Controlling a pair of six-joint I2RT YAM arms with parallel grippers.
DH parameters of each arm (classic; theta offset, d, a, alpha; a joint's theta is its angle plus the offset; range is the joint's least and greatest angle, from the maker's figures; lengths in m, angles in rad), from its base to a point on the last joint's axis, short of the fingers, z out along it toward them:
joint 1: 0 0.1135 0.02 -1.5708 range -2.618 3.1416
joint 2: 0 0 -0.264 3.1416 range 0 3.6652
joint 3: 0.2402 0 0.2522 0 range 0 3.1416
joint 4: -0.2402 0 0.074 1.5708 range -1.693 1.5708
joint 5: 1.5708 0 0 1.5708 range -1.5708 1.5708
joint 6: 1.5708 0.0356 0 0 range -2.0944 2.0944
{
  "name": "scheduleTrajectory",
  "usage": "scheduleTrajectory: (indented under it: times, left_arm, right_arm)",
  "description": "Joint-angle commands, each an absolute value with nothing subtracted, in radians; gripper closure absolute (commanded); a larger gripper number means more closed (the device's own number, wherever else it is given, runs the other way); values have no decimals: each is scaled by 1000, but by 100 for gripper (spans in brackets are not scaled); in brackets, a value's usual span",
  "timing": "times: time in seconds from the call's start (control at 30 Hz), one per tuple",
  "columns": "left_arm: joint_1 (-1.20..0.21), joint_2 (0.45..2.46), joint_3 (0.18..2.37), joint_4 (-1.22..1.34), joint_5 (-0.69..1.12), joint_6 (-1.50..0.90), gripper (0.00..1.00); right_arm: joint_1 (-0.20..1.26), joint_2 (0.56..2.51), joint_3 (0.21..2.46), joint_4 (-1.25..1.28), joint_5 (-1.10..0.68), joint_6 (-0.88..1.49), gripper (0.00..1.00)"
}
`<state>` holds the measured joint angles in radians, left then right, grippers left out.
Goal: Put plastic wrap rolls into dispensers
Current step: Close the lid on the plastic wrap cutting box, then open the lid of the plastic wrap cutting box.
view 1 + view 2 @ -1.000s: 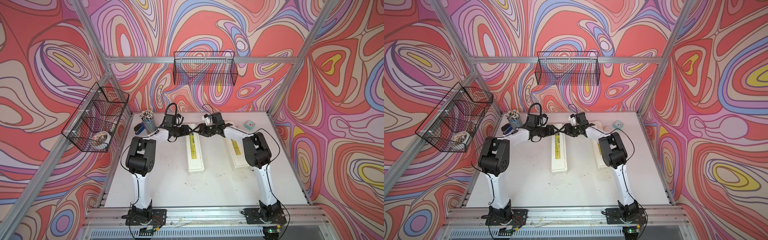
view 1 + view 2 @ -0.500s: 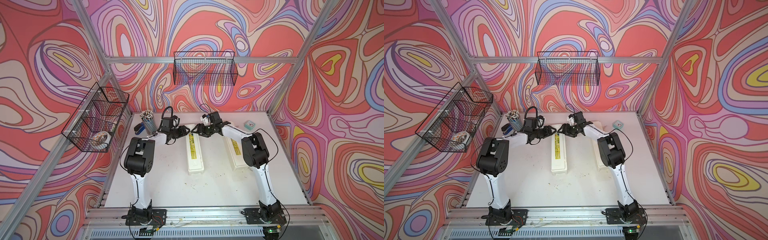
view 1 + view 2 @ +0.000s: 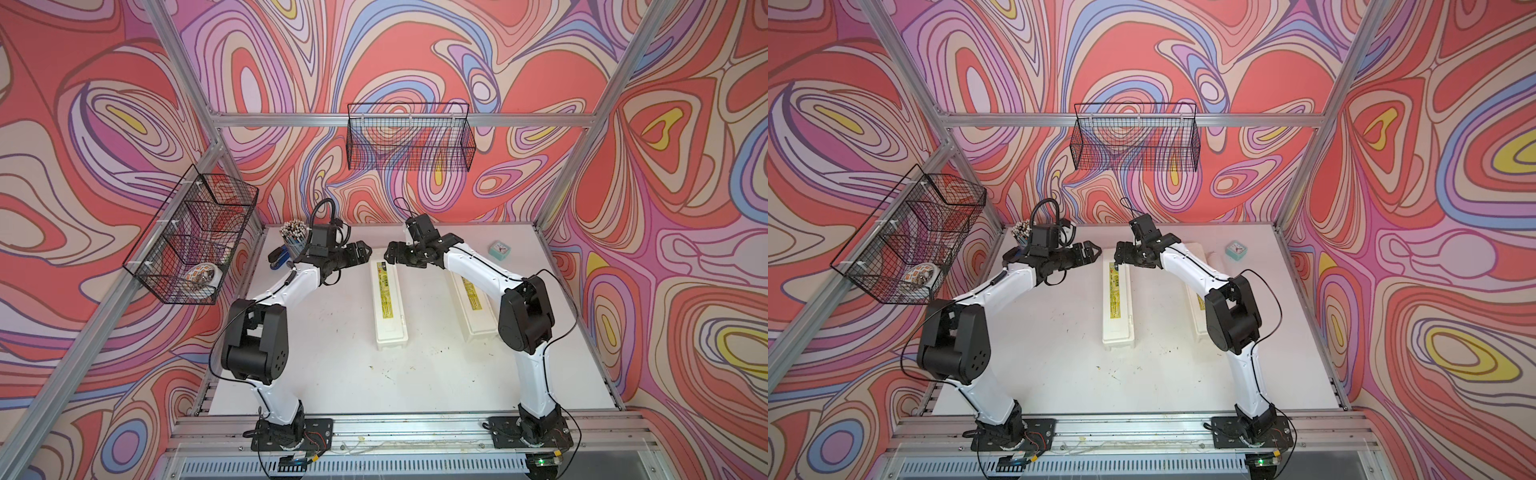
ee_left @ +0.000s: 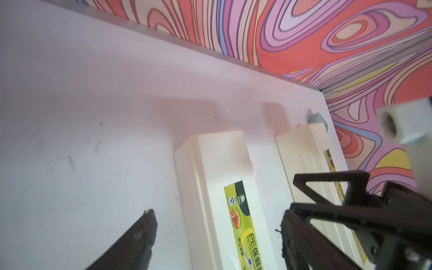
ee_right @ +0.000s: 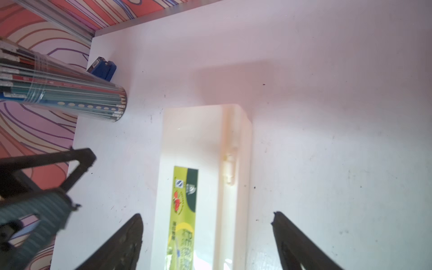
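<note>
Two cream-white dispensers lie lengthwise on the table with lids down and yellow labels up. The middle dispenser (image 3: 390, 320) (image 3: 1118, 316) is in full view; the right dispenser (image 3: 478, 324) (image 3: 1194, 311) lies partly under my right arm. No plastic wrap rolls show in any view. My left gripper (image 3: 366, 256) (image 4: 217, 222) and right gripper (image 3: 389, 254) (image 5: 208, 224) hover open and empty, facing each other over the middle dispenser's far end (image 4: 217, 163) (image 5: 194, 140).
A cup of pencils (image 3: 293, 237) (image 5: 70, 93) and a blue stapler (image 3: 278, 259) stand at the back left. A small teal clock (image 3: 498, 249) sits at the back right. Wire baskets hang on the back wall (image 3: 409, 141) and the left wall (image 3: 191, 237).
The two grippers met over the middle dispenser's far end, the right one shut. They have since drawn apart and risen a little, and both have opened.
</note>
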<state>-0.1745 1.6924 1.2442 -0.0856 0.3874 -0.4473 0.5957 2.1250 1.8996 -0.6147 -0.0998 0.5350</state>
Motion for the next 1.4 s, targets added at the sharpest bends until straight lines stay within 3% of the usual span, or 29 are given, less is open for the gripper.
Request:
scheduleTrajectory:
  times: [0.0,0.37,0.7,1.1,1.27,1.37]
  left_arm:
    - [-149,1612,1175,-197,348,-397,15]
    - [-149,1391,940,-226,330,-419,15]
    - [-149,1311,883,-250,319,-426,15]
    - [-148,1299,869,-252,316,-436,15]
    - [-148,1299,863,-254,325,-436,17]
    - [-152,1312,861,-245,359,-430,24]
  right_arm:
    - [691,2141,1927,-775,68,575,11]
    - [803,2231,1996,-914,238,644,12]
    - [812,2282,1996,-931,261,647,24]
    - [830,2354,2091,-999,264,642,15]
    - [829,2316,2065,-954,255,644,27]
    - [829,2268,2036,-899,219,641,32]
